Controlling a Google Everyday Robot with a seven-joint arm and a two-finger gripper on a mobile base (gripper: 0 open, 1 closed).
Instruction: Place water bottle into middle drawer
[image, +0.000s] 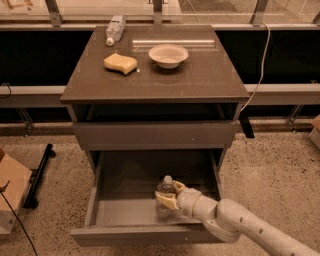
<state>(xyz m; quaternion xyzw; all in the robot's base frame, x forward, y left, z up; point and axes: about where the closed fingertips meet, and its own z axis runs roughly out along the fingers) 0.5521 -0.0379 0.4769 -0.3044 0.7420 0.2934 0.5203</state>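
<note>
The middle drawer is the lowest one and is pulled wide open, showing its grey floor and sides. My gripper reaches in from the lower right and is inside the drawer, right of centre. It is opening around the water bottle, a clear bottle with a white cap that stands roughly upright, its base at or near the drawer floor. The tan fingers are at the bottle's body and hide its label.
On the cabinet top lie a smaller clear bottle on its side at the back left, a yellow sponge and a white bowl. The shallower drawer above is closed. A cardboard box and a black stand sit on the floor at left.
</note>
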